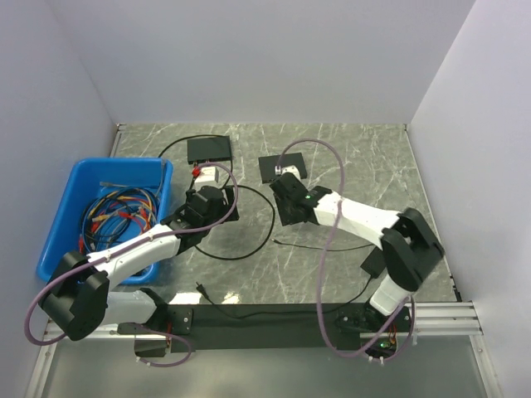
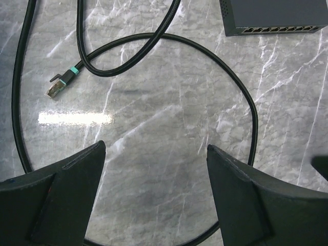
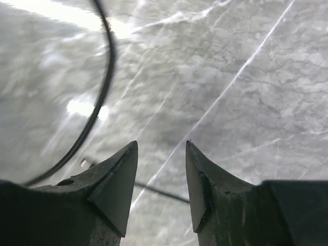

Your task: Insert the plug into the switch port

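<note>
Low in the left wrist frame: left tool [image 2: 155, 148] wide open, empty. Upper left, plug [image 2: 56, 88] lying loose on table [image 2: 164, 179]; upper right, switch port [image 2: 279, 29] row. Right tool [image 3: 161, 143] partly open, empty. Could pinch cable [image 2: 205, 54] instead of plug, or meet port skewed.

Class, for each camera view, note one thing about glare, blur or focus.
Top external: even, soft light, no harsh shadows. Left wrist: sharp; the plug is crisp, with one white glare strip on the table. Right wrist: the cable is blurred, and glare washes out the top-left corner.
</note>
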Motion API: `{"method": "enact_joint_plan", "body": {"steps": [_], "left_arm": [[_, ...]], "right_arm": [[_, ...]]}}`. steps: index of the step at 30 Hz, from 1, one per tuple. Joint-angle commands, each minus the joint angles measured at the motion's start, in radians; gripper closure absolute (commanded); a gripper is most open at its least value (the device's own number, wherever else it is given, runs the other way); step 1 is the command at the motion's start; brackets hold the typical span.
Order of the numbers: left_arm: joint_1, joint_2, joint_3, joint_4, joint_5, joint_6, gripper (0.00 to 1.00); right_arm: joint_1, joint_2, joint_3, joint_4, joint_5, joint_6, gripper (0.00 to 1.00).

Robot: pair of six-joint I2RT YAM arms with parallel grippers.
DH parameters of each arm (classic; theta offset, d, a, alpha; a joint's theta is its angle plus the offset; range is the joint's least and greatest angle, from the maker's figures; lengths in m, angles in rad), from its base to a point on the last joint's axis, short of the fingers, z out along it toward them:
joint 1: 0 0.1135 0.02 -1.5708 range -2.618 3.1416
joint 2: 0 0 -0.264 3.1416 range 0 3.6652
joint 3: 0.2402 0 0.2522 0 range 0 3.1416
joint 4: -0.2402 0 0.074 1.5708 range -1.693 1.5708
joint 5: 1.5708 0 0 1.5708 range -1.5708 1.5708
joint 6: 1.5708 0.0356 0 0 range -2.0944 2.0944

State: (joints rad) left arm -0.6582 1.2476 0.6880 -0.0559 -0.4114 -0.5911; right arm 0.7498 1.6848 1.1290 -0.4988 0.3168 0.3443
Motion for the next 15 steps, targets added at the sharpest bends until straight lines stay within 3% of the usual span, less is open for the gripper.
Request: {"method": "enact_joint_plan", "body": {"steps": [1, 9, 15], "left_arm": [[-0.003, -0.017, -0.010, 0.044, 0.013, -0.003, 0.14], [-0.003, -0.023, -0.007, 0.031, 0.026, -0.015, 0.15], [-0.004, -0.027, -0.015, 0.025, 0.022, -0.013, 0.14]], "right_arm": [[0.020, -0.109, -0.064, 0.035, -0.057, -0.022, 0.50], [0.042, -0.145, -0.178, 0.126, -0.287, -0.067, 0.50], [0.042, -0.103, -0.167, 0.134, -0.338, -0.077, 0.50]]}}
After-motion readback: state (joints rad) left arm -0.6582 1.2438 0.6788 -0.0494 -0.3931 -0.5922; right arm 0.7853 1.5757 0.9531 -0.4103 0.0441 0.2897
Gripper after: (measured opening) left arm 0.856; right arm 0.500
